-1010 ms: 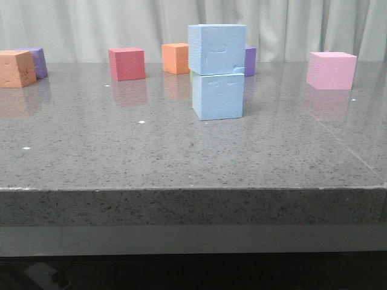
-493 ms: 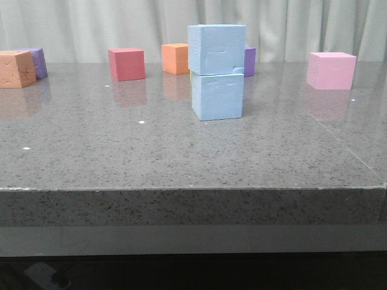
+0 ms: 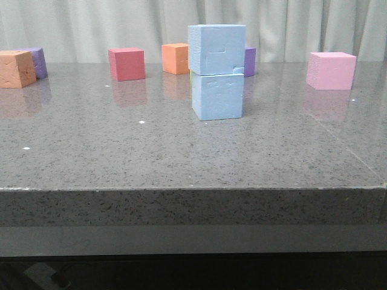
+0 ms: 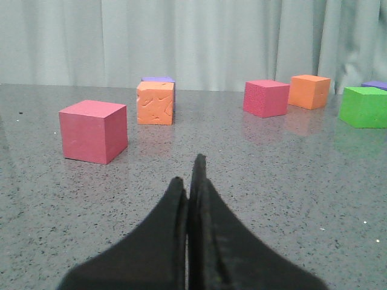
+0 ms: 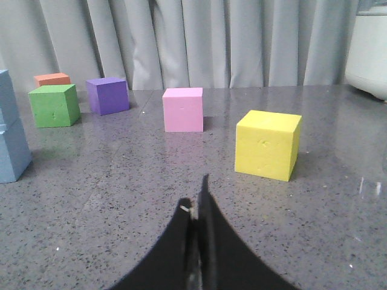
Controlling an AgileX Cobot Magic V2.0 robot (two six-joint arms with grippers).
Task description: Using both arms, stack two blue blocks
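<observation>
One blue block (image 3: pixel 216 49) sits squarely on the other blue block (image 3: pixel 217 96) (mid-table), nothing touching them. Left gripper (image 4: pixel 192 181) and right gripper (image 5: pixel 197 202) both pinched together, empty.

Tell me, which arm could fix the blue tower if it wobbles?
Probably the right. Its camera sees the stacked blue blocks nearby; the left wrist view shows none. The right end effector and left end effector are both shut, empty.
</observation>
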